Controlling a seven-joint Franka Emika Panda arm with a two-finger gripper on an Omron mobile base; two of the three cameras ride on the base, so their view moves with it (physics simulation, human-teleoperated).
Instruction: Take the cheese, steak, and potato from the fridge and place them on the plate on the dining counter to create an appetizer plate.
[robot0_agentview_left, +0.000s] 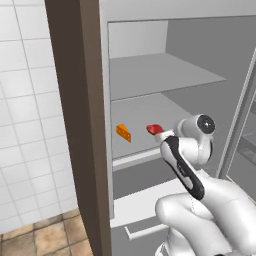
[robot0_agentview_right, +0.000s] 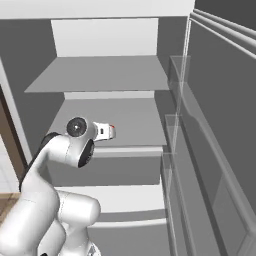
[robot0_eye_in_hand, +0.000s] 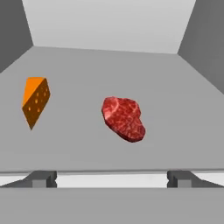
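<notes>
Fingers spread wide at front edge of pale grey fridge shelf.
Bright red lumpy steak mid-shelf, orange cheese wedge apart on its left, open shelf around both.

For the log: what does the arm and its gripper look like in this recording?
A glossy white arm of rounded, bulbous segments, with black bands at the joints and a round dark cap with a pale centre at the wrist joint. No loose cables or lettering are visible. The gripper shows as two small dark grey block-shaped fingertips.
</notes>
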